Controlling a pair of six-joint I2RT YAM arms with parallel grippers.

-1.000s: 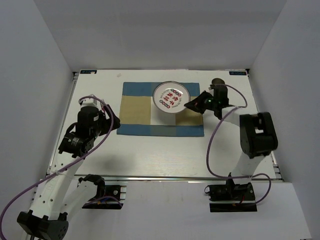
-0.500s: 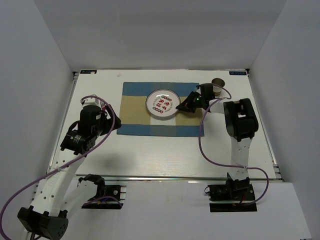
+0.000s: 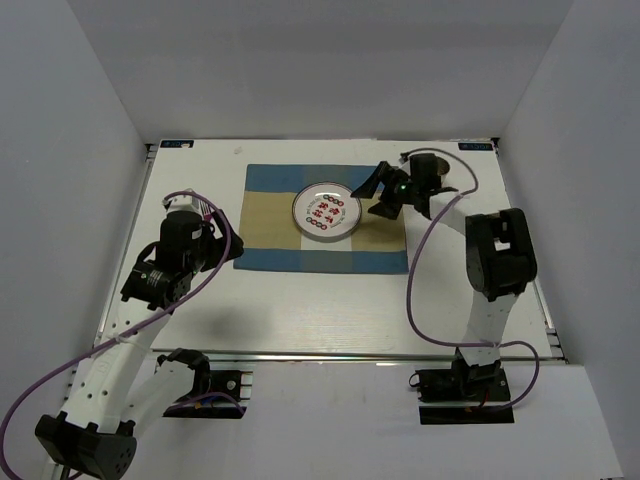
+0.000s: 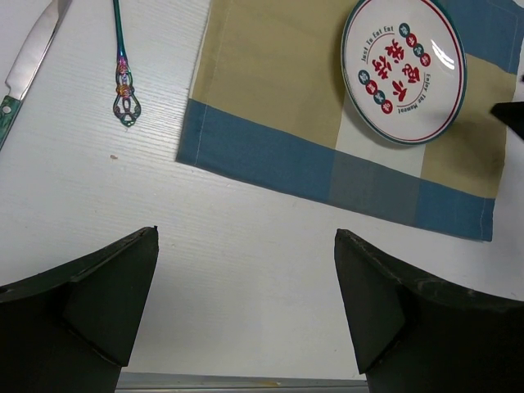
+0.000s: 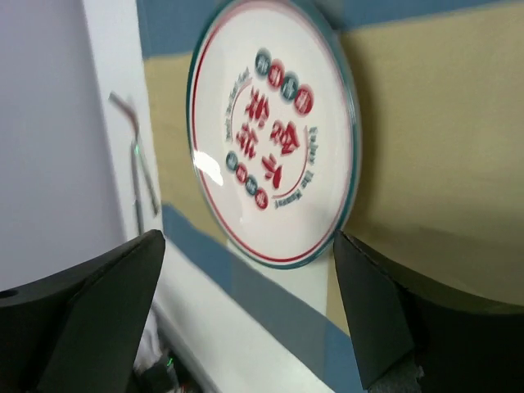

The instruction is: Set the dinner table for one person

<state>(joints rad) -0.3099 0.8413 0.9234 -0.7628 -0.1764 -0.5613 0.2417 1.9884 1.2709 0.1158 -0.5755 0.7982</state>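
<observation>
The white, faintly grained surface (image 3: pixel 300 310) spreads beneath both my hands. My right hand (image 3: pixel 377 196) reaches low, released, jaws spread just short of the glossy round plate (image 3: pixel 326 211), which lies flat on the checked cloth placemat (image 3: pixel 270 215). My left hand (image 4: pixel 246 246) hangs released over open surface, the placemat's edge just ahead.

Before me the white plate (image 4: pixel 403 70) carries a teal rim, a thin red ring and red-and-teal lettering, on a blue-and-tan checked placemat (image 4: pixel 270 155) (one check greyer) over the white, faintly grained tabletop (image 4: pixel 246 270).
</observation>
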